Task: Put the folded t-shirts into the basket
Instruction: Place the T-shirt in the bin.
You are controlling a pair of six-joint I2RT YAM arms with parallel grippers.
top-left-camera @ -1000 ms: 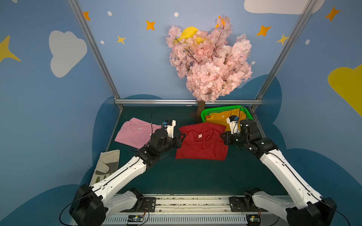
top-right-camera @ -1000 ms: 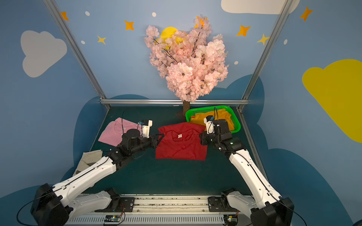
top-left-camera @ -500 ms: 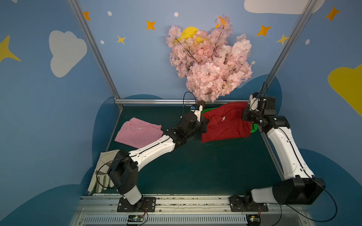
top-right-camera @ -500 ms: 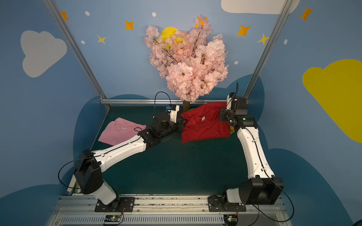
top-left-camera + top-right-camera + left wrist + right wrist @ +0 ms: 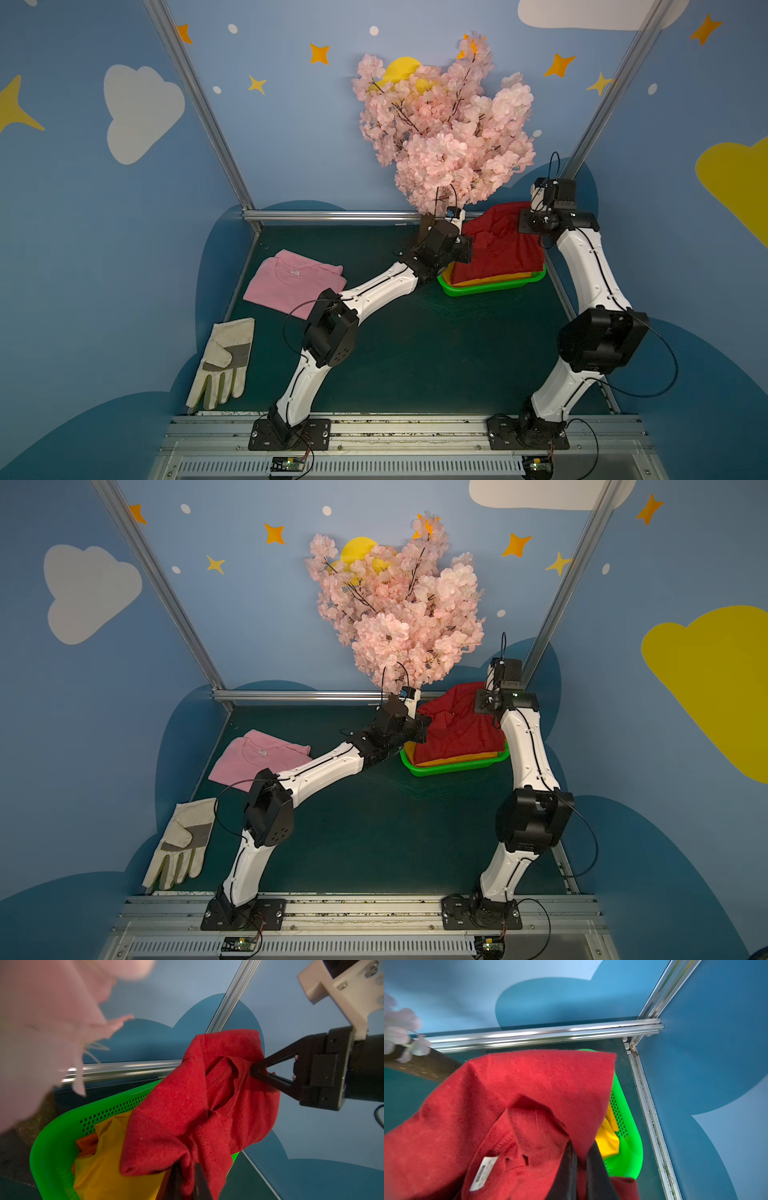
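Note:
A dark red t-shirt (image 5: 498, 245) (image 5: 457, 729) hangs crumpled over the green basket (image 5: 490, 287) (image 5: 453, 767) at the back right, its lower edge resting on the contents. My left gripper (image 5: 188, 1167) is shut on one edge of the cloth. The right gripper (image 5: 581, 1153) is shut on the opposite edge near the collar, and its tips (image 5: 254, 1070) also show in the left wrist view. A mustard yellow shirt (image 5: 99, 1167) (image 5: 607, 1140) and an orange shirt (image 5: 85, 1142) lie in the basket. The pink t-shirt (image 5: 293, 282) lies folded on the table at the left.
A whitish work glove (image 5: 222, 361) lies at the front left. The pink blossom tree (image 5: 444, 133) stands just behind and left of the basket, its trunk (image 5: 425, 1066) close to my left wrist. Metal frame rails (image 5: 332, 216) bound the back and right side.
Both arms carried the red t-shirt from the middle of the table up and back right. It now hangs lower over the basket than half a second ago.

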